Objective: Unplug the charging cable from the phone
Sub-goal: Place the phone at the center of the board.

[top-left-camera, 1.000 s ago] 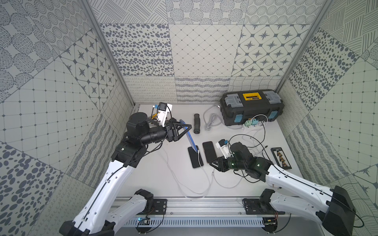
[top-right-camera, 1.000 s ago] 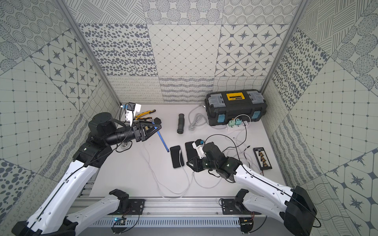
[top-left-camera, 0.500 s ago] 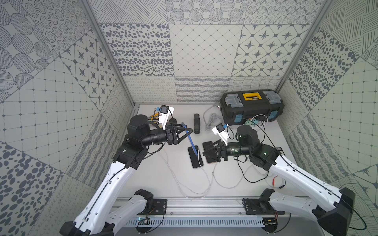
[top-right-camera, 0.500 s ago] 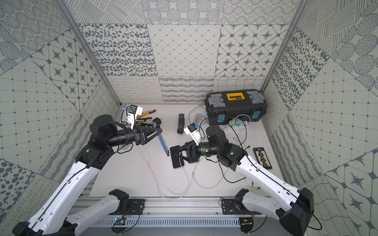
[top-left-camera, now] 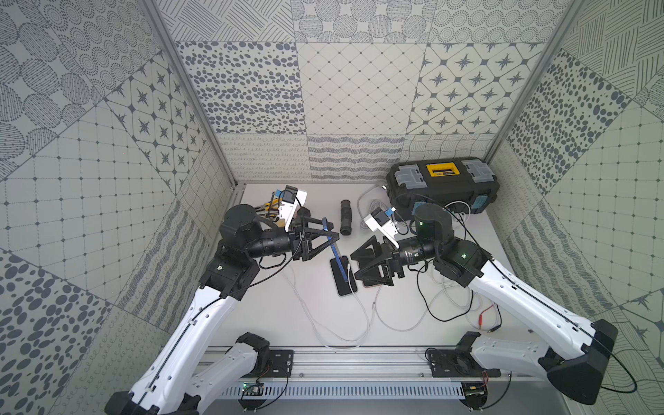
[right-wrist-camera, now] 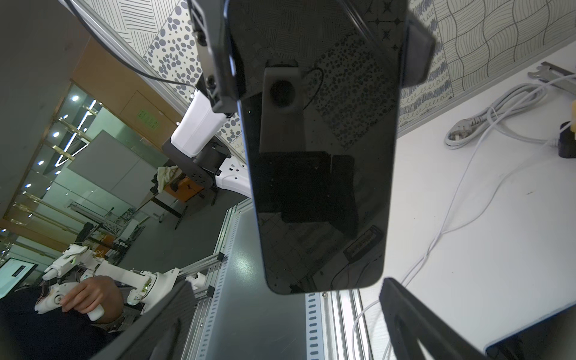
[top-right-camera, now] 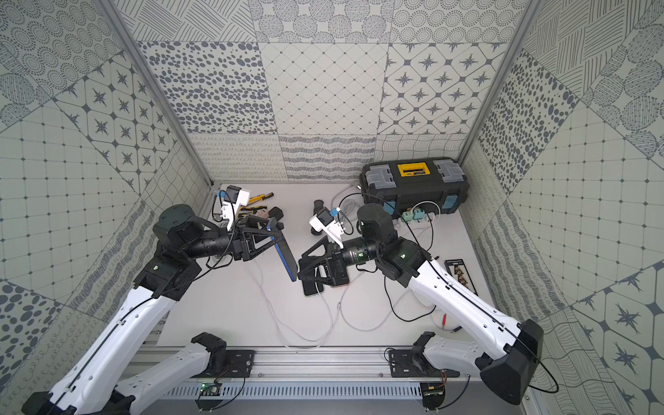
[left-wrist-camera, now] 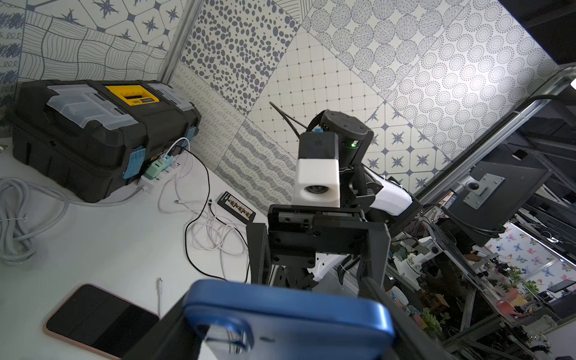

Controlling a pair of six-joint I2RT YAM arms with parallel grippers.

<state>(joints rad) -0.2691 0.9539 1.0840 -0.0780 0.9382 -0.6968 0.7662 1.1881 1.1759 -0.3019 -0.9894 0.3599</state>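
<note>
**Phone held off the table, cable end lying loose**

Phone [top-left-camera: 334,248], blue-cased, hangs edge-on and tilted above the middle of the table [top-left-camera: 309,323]. My left gripper [top-left-camera: 328,233] is clamped tight on its sides near the camera end. Its dark screen faces my right wrist camera and reflects that camera back.

My right gripper [top-left-camera: 355,266] stands spread wide just beside the phone's lower end, holding nothing.

Beneath, the white charging cable [top-left-camera: 362,305] loops across the table toward its near edge. One connector end [left-wrist-camera: 160,282] lies loose on the surface, apart from the phone I hold. It lies just beside a pink-edged phone [left-wrist-camera: 99,314], and a black phone [top-left-camera: 341,285] lies next to that one.

At the table's far right corner sits a black toolbox [top-left-camera: 443,187]. Its yellow label [left-wrist-camera: 132,95] carries lettering too blurred for me to read. A white power strip [top-right-camera: 413,217] with green plugs lies against the toolbox front.
</note>
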